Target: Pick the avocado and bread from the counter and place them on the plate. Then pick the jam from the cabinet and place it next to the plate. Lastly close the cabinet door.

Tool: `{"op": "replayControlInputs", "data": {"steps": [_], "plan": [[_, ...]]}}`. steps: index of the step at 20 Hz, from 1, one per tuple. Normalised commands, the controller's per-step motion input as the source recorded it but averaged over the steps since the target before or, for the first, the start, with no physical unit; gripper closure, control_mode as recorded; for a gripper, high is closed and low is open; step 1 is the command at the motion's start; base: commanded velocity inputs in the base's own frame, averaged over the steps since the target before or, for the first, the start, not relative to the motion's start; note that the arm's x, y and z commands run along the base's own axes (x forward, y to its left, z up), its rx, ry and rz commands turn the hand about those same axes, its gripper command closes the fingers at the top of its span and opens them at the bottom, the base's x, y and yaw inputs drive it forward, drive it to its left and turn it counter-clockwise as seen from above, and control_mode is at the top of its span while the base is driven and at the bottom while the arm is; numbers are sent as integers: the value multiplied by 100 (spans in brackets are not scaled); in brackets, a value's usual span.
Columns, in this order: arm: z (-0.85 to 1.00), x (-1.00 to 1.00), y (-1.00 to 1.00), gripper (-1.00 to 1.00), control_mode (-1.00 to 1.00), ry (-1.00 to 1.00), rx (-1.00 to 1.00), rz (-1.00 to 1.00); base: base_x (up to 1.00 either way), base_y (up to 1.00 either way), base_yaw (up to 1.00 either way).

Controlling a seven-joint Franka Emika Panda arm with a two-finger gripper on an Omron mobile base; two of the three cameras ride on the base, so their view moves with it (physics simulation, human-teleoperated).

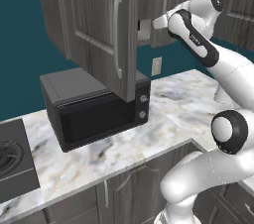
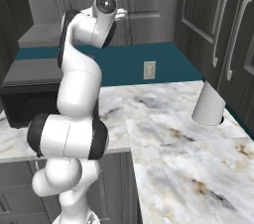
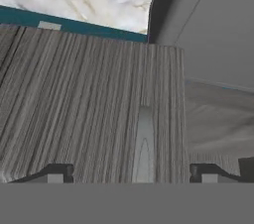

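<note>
The cabinet door (image 1: pixel 92 25) stands swung open, with its pale bar handle (image 1: pixel 117 34) facing me, above the marble counter (image 1: pixel 173 104). My arm reaches up behind that door, and the gripper (image 1: pixel 145 29) is at the cabinet opening, to the right of the door's edge. In the right base view the gripper (image 2: pixel 121 15) is high up against the dark wall cabinets. In the hand view the gripper (image 3: pixel 131 171) is open, its tips wide apart, facing a wood-grain panel (image 3: pixel 89 109) with a pale handle (image 3: pixel 144 143). Avocado, bread, plate and jam are out of view.
A black microwave (image 1: pixel 94 111) sits on the counter under the open door. The dark stove top (image 1: pixel 12 161) lies at the far left. A white cone-shaped object (image 2: pixel 208 104) stands on the counter (image 2: pixel 173 139) at the right. A wall outlet (image 2: pixel 149 70) is on the teal wall.
</note>
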Motion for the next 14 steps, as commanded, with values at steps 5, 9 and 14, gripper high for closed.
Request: {"op": "replayControlInputs", "data": {"steps": [5, 9, 14], "plan": [[-47, 100, 0, -100, -100, 3, -22, 0, 0, 0, 0], [-43, 94, 0, -100, -100, 0, -19, 0, 0, 0, 0], [-22, 48, -11, -100, -100, 0, -11, 0, 0, 0, 0]]}}
